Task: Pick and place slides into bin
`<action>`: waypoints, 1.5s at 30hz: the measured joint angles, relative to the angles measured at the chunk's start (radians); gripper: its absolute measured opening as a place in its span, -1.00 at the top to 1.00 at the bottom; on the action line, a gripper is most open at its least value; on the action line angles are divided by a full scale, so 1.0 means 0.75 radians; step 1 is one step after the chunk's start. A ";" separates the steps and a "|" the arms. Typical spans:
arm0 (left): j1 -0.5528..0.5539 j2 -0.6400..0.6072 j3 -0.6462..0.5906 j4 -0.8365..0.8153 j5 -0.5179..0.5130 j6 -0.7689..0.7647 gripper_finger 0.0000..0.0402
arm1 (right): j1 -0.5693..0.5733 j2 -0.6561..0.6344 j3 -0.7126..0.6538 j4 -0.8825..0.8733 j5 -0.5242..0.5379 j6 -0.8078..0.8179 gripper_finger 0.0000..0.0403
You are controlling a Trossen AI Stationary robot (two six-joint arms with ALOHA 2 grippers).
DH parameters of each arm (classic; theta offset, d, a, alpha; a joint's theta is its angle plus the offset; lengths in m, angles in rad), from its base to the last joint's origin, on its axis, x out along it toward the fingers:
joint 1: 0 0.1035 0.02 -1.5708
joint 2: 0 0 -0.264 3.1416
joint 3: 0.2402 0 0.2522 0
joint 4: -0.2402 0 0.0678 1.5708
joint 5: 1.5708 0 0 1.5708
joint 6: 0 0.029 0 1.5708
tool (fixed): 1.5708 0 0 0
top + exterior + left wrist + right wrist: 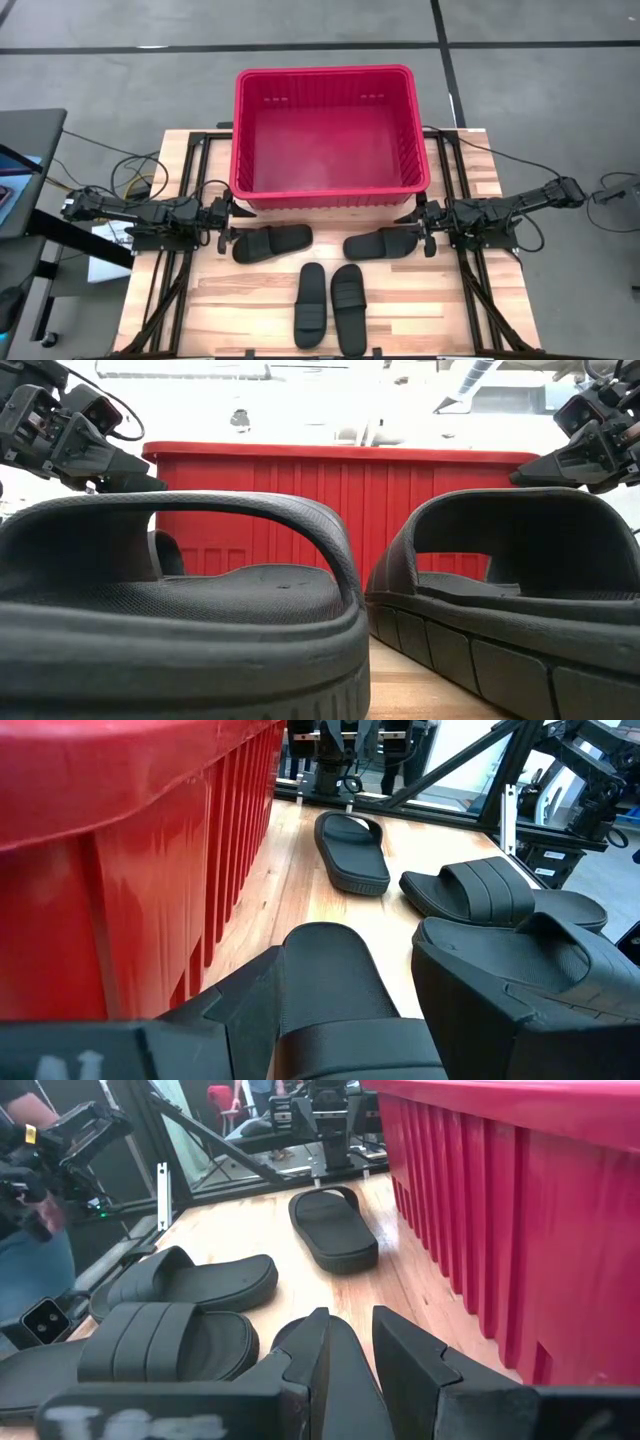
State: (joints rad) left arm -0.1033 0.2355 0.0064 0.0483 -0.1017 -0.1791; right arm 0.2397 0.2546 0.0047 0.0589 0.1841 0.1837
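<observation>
The red bin stands at the table's far middle. Four black slides lie flat on their soles. One lies near the bin's left corner, one near its right corner, and two lie side by side nearer the front. My left gripper is open, with its fingers high above the left slide's end. My right gripper is open above the right slide's end. The front pair fills the low view.
Dark frame rails run along the wooden table's left and right sides. Cables lie beside the left arm. A person with a hand-held device stands beyond the table in the right wrist view. Bare wood shows in front of the bin.
</observation>
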 joint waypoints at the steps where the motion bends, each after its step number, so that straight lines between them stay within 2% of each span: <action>1: 0.000 0.000 0.000 0.000 0.000 -0.001 -0.05 | 0.000 0.000 0.000 0.000 0.000 0.001 0.65; 17: 0.000 0.000 0.000 0.000 0.000 -0.016 -0.05 | 0.000 0.000 0.000 0.000 0.000 0.000 0.65; 20: 0.000 0.000 0.000 0.012 -0.019 -0.100 -0.05 | 0.000 0.000 0.000 0.000 0.000 0.000 0.65; 25: 0.000 0.000 0.000 0.028 -0.135 -0.285 -0.05 | 0.000 0.000 0.000 0.000 0.000 0.001 0.65; 32: 0.000 0.000 0.000 0.024 -0.137 -0.383 -0.05 | 0.000 0.000 0.000 0.000 0.000 0.000 0.65; 36: 0.000 0.000 0.000 0.025 -0.140 -0.548 -0.05 | 0.000 0.000 0.000 0.000 0.000 0.001 0.65; 38: 0.001 0.000 0.000 0.028 -0.101 -0.668 -0.05 | 0.000 0.000 0.000 0.000 0.000 0.000 0.65; 41: 0.000 0.000 0.004 0.072 0.028 -0.816 -0.05 | 0.000 0.000 0.000 0.000 0.000 0.000 0.65; 45: 0.000 0.001 0.048 0.109 0.202 -0.906 -0.05 | 0.000 0.001 0.000 0.000 0.000 0.000 0.65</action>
State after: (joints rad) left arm -0.1032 0.2364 0.0426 0.1298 0.0496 -0.8582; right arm 0.2396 0.2550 0.0046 0.0589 0.1841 0.1837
